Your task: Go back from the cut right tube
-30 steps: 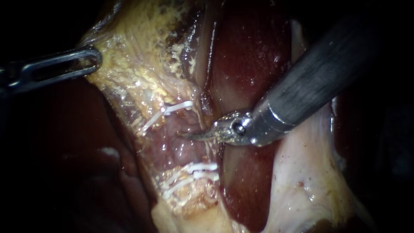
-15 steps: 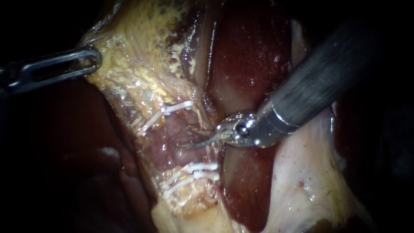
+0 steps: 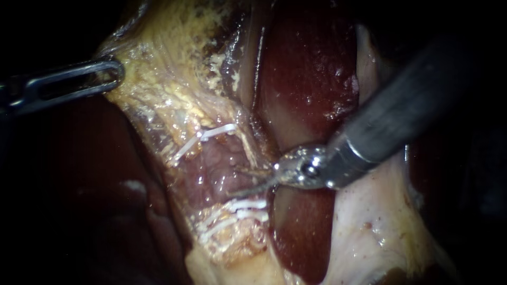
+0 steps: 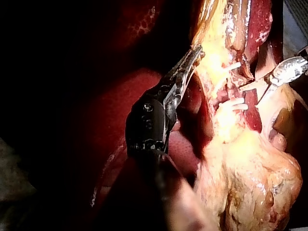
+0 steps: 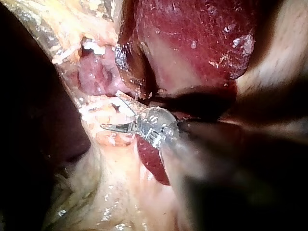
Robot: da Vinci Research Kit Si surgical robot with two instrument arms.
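Dark red liver (image 3: 306,68) fills the background, wet and shining under the endoscope's light, and a band of yellow tissue (image 3: 158,100) runs down across it. Within this band lies the clipped tube (image 3: 214,166), a pinkish stretch with one white clip (image 3: 211,133) above it and a pair of white clips (image 3: 240,208) below. Whether the tube is parted all the way through cannot be made out. The right instrument (image 3: 236,182) enters from the upper right; its two thin curved blades stand apart with a narrow gap, holding nothing, their tips just beside the tube between the clips. The left instrument (image 3: 113,73) enters from the left, well apart, its jaws closed on the edge of the yellow tissue. Judging by this, the retreat looks barely begun: the blades are off the tube but not clear of it, and drawing the instrument away remains.
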